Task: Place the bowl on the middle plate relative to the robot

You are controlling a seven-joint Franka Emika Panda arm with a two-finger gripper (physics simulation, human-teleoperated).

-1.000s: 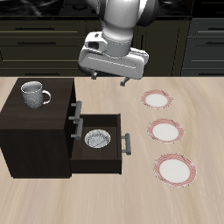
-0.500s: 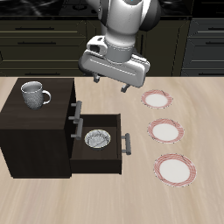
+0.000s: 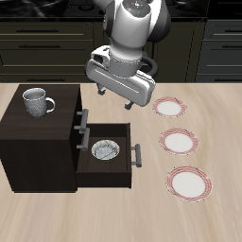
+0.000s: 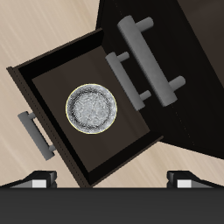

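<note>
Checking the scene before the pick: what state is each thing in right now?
Gripper: open, empty, above the table beside the cabinet.
Bowl: upright, inside the open drawer.
Drawer: pulled open.
Upper drawer: closed.
Mug: upright on the cabinet top.
Middle plate: bare.

speckled grey bowl (image 4: 92, 108), perhaps red-striped white plates (image 3: 180, 142)

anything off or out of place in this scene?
Nothing damaged or spilled. The only unusual placement: the bowl sits inside the open drawer of the dark cabinet, not on the table. The three plates lie flat in a row, the mug upright.
</note>
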